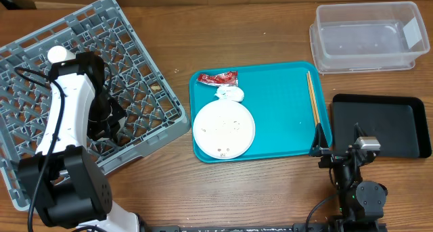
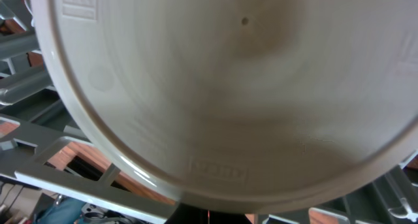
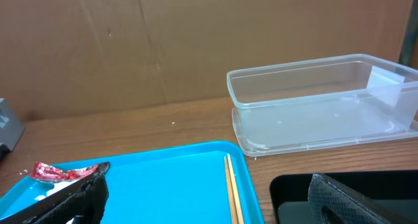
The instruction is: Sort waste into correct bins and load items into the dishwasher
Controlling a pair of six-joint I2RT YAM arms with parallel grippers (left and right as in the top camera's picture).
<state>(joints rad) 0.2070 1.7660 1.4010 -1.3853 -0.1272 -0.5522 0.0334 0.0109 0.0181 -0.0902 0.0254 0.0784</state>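
The grey dish rack lies at the left. My left gripper hangs inside it, hidden under the arm. In the left wrist view the small white bowl fills the frame, its rim at the dark jaws, which look shut on it. On the teal tray lie the red wrapper, the white tissue, the large white plate with rice crumbs, and the chopsticks. My right gripper is open and empty at the tray's front right corner. The cup is not seen.
The clear tub stands at the back right and the black tray in front of it; both look empty. In the right wrist view the tub, chopsticks and wrapper show ahead of my open fingers.
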